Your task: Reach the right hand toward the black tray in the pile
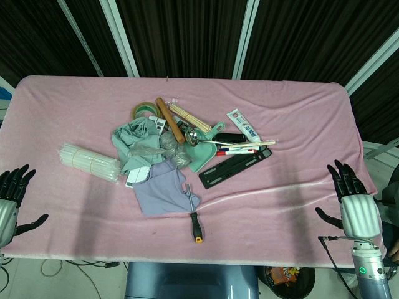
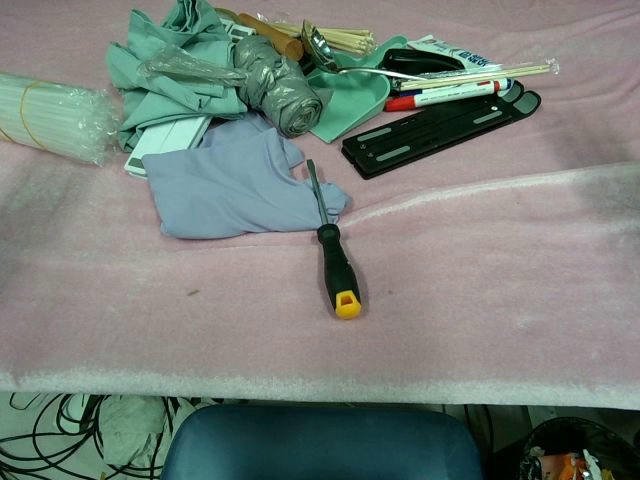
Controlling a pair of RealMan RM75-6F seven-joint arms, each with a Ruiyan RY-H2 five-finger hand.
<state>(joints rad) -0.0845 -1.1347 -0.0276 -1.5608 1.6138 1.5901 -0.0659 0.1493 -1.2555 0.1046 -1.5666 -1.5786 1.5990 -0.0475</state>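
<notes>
The long black tray [image 1: 235,167] lies at the right side of the pile, slanting up to the right, under pens and a skewer; the chest view shows the black tray [image 2: 440,122] too. My right hand [image 1: 354,202] hovers at the table's front right corner, fingers spread and empty, far right of the tray. At the front left edge my left hand [image 1: 9,200] is also spread, holding nothing. Neither hand shows in the chest view.
The pile holds a green cloth [image 1: 134,138], a lilac cloth [image 1: 163,189], a black-and-yellow screwdriver [image 1: 194,217], a green scoop [image 1: 203,154], a metal spoon [image 1: 194,137], a tape roll [image 1: 144,109] and a tube [image 1: 242,124]. A straw bundle [image 1: 89,162] lies at the left.
</notes>
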